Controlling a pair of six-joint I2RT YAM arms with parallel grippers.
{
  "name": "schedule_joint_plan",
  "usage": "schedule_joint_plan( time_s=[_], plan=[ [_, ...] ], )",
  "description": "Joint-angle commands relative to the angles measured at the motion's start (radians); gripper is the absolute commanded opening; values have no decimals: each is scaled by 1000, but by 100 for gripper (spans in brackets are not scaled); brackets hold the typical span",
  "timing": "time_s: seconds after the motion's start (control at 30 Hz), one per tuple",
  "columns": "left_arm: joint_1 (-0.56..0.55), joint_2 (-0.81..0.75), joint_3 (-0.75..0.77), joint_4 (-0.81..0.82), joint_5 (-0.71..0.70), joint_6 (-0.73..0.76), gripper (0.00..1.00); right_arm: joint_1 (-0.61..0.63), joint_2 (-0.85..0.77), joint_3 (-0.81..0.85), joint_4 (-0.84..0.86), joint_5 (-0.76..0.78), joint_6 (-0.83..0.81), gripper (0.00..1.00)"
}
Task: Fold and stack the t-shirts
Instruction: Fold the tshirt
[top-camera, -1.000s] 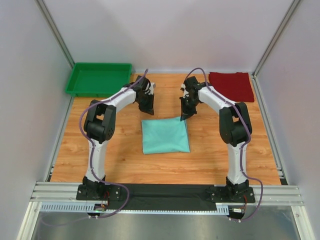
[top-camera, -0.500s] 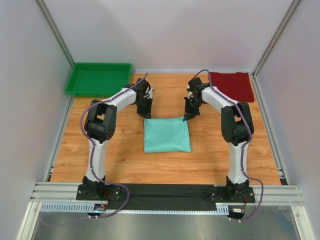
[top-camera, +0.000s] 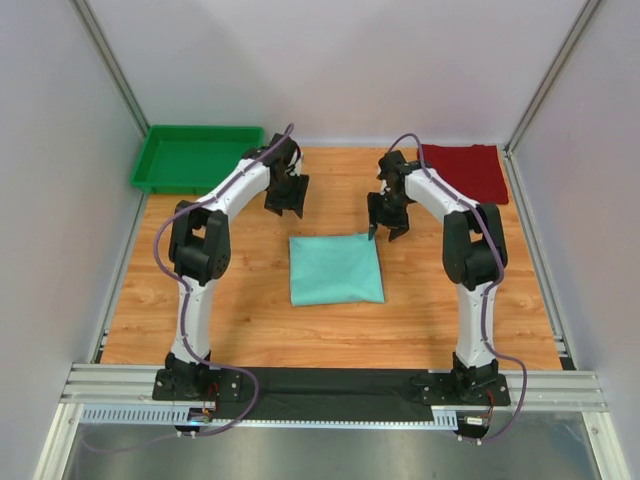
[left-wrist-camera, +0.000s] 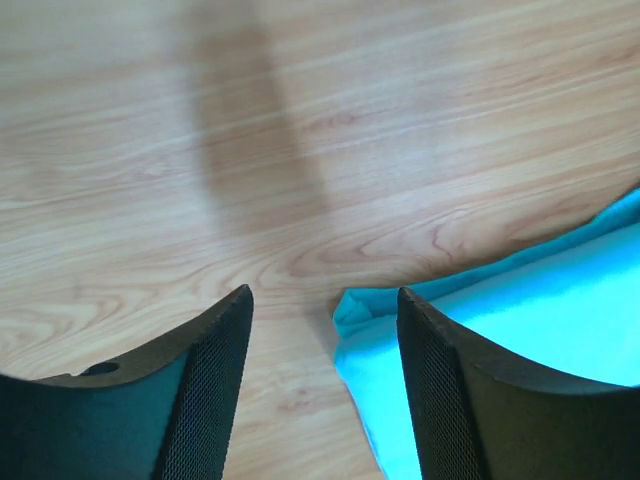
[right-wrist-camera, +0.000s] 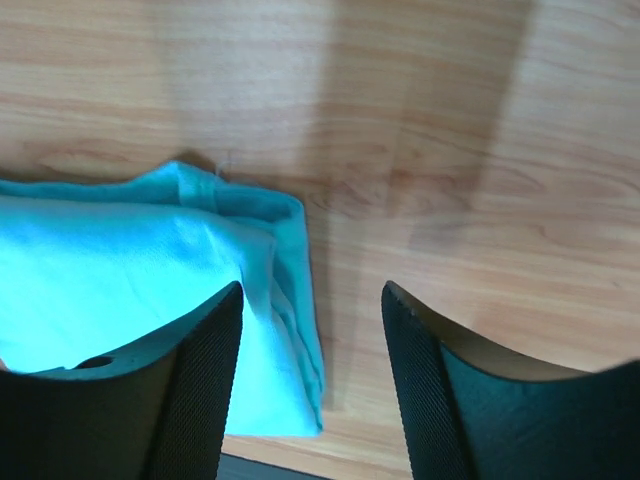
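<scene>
The mint t-shirt (top-camera: 336, 269) lies folded into a flat square in the middle of the table. The dark red t-shirt (top-camera: 463, 169) lies folded at the far right corner. My left gripper (top-camera: 284, 208) hovers open just beyond the mint shirt's far left corner (left-wrist-camera: 362, 312), with nothing between its fingers. My right gripper (top-camera: 386, 232) is open above the far right corner of the mint t-shirt (right-wrist-camera: 285, 220), holding nothing. Both corners rest on the wood.
A rigid green plastic tray (top-camera: 153, 166) stands at the far left corner. Grey walls close the table on three sides. Bare wood (top-camera: 230, 300) lies around the mint shirt.
Both grippers have opened and let go of the mint shirt's far corners. The shirt has settled flat, in almost the same place. The left gripper has drawn back toward the far side.
</scene>
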Motion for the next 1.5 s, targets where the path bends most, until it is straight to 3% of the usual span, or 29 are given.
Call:
schedule_joint_plan(
  time_s=[0.0, 0.07, 0.1, 0.13, 0.17, 0.23, 0.27, 0.3, 0.4, 0.5, 0.67, 0.83, 0.93, 0.97, 1.07, 1.13, 1.27, 1.37, 1.47],
  plan=[
    [5, -139, 86, -82, -79, 17, 67, -5, -133, 30, -95, 99, -74, 60],
    [5, -227, 14, -61, -4, -10, 59, -5, -181, -23, -82, 19, -62, 60],
    [5, -259, -35, 8, 134, -27, 51, -5, -220, -52, -22, -135, -42, 58],
    [4, -293, -166, 63, 212, -47, 37, -5, -234, -136, 30, -227, 16, 56],
    [2, -360, -245, 200, 340, -111, 32, -4, -247, -186, 99, -312, 68, 53],
    [1, -410, -474, 370, 445, -182, 19, -4, -245, -284, 381, -562, 174, 37],
    [2, -434, -538, 449, 481, -260, 17, -2, -233, -365, 496, -631, 304, 29],
    [2, -441, -592, 595, 537, -285, 15, -1, -219, -405, 713, -715, 357, 20],
    [4, -425, -762, 887, 587, -387, 11, -4, -153, -482, 981, -771, 469, 7],
    [10, -350, -828, 1067, 575, -412, 9, -24, -51, -523, 1176, -806, 556, 0],
    [82, -227, -911, 1319, 570, -547, 5, -90, 81, -589, 1406, -826, 656, 0],
    [110, -226, -899, 1165, 525, -416, 3, -142, 68, -581, 1192, -783, 500, 0],
    [104, -270, -885, 1058, 548, -382, 4, -145, -15, -490, 861, -707, 277, 2],
    [102, -311, -884, 1023, 574, -386, 7, -139, -44, -463, 684, -684, 223, 4],
    [79, -425, -867, 905, 581, -368, 17, -121, -147, -374, 420, -570, 78, 11],
    [53, -514, -855, 807, 576, -359, 23, -108, -223, -361, 362, -564, 58, 13],
    [4, -635, -903, 789, 558, -400, 24, -12, -314, -416, 365, -598, 105, 22],
    [-15, -626, -988, 863, 579, -475, 22, 80, -296, -514, 505, -720, 191, 19],
    [-10, -574, -1048, 913, 559, -494, 18, 137, -270, -574, 622, -741, 228, 12]
  ],
)
